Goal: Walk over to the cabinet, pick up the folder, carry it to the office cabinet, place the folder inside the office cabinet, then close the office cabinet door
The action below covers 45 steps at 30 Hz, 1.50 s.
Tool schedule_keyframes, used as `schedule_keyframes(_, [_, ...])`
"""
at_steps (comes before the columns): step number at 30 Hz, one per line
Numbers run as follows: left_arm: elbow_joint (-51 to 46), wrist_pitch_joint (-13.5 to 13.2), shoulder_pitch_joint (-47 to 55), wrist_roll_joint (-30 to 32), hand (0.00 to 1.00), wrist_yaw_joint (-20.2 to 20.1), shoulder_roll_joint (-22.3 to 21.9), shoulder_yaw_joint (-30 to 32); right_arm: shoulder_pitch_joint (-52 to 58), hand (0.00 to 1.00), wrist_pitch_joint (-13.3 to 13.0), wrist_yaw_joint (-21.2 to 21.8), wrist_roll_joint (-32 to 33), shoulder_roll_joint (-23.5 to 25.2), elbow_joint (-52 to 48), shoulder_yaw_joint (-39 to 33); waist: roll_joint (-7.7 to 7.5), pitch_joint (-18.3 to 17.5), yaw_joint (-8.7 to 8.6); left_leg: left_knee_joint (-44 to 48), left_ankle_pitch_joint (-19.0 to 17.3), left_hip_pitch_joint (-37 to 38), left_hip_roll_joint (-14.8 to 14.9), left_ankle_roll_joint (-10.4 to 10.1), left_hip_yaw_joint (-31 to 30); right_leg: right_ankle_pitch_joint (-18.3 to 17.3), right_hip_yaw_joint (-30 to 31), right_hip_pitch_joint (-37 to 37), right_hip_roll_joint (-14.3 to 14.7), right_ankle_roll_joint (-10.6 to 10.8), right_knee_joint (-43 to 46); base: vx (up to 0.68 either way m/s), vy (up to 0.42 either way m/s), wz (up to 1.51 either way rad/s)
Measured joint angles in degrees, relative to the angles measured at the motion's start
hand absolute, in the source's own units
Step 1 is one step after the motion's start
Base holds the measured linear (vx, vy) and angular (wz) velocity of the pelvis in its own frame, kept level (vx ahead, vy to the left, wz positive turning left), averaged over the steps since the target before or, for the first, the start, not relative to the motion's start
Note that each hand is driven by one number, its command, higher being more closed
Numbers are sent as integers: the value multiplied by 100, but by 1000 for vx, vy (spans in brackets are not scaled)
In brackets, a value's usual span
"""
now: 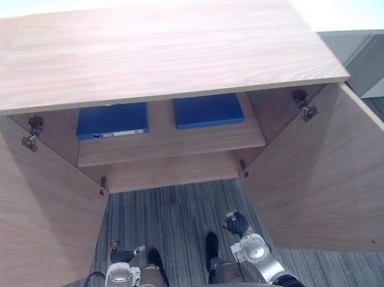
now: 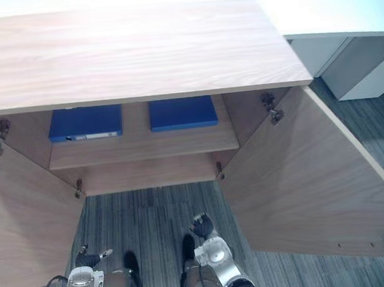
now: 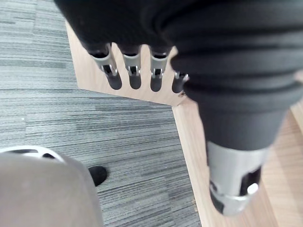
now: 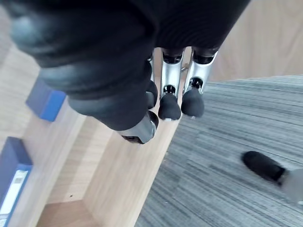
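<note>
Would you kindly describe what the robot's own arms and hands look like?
Both arms are silver-grey metal with rounded joints. The left hand and the right hand each have a dark ribbed cover over the back and the wrist. The fingers are silver with rounded dark tips, set in a row, with the thumb apart from them.

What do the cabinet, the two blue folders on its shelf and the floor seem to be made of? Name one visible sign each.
Cabinet: wood or wood-look laminate, matt; pale grain lines run along top and doors. Left folder and right folder: smooth blue covers, perhaps plastic-coated card; the look leaves it open. Floor: carpet, matt grey with fine woven stripes.
</note>
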Motion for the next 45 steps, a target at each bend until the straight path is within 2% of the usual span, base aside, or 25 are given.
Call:
schedule_keyframes(7, [292, 6, 22, 2, 0, -175, -8, -19, 188, 0, 300, -31, 72, 52, 726, -631, -19, -210, -88, -574, 166, 465, -256, 37, -197, -67, 195, 111, -72, 88, -1, -26, 30, -17])
schedule_keyframes(11, [327, 21, 25, 0, 0, -201, 4, -83, 229, 0, 334, -53, 140, 149, 935, -880, -35, -322, -109, -845, 321, 677, -314, 36, -304, -60, 184, 209, -74, 95, 2, 54, 1, 7])
schedule_keyframes(17, [342, 22, 94, -11, 0, -297, 1, -138, 202, 0, 374, -57, 330, 252, 1148, -1314, -10, -426, -154, -913, 315, 889, -372, 180, -291, -47, 210, 358, -67, 161, 37, 60, 20, -4])
schedule_keyframes(22, [392, 22, 92, -21, 0, -305, 7, -136, 194, 0, 475, -59, 748, 356, 1278, -1760, -2, -422, -164, -894, 202, 1142, -398, 246, -103, -53, 382, 522, -69, 173, 37, -12, 21, -20])
schedule_keyframes(26, [515, 25, 72, -22, 0, -347, 17, -118, 254, 0, 465, -65, 1372, 427, 1268, -2168, 7, -427, -262, -777, 40, 1184, -402, 205, 161, -49, 632, 484, -65, 179, 34, -76, 2, -34])
schedule_keyframes(32, [553, 47, 112, -22, 0, -419, 16, -52, 723, 0, 454, -202, 2030, 420, 589, -2967, 57, -497, -393, -712, -172, 1255, -350, 129, 725, -50, 1161, 308, 51, 116, 1, -62, -15, -49])
schedule_keyframes(35, [552, 83, 204, -21, 0, -423, 20, 34, 981, 0, 448, -291, 2317, 391, -186, -3413, 121, -529, -554, -705, -278, 1355, -282, 91, 1072, -5, 1454, 253, 169, 45, 18, 15, -14, -60])
schedule_keyframes(41, [489, 88, 151, -12, 0, -440, -3, 59, 891, 0, 254, -707, 2379, 176, -1844, -4159, 339, -606, -790, -656, -451, 1549, -128, 48, 1713, 58, 1972, 138, 428, 83, 40, 48, -6, -55])
schedule_keyframes(45, [430, 83, 96, -5, 0, -473, -70, 158, 505, 0, 178, -761, 2366, -37, -2311, -4329, 462, -546, -925, -648, -533, 1632, -79, 11, 1948, 59, 2190, 98, 542, 83, 40, 38, -25, -37])
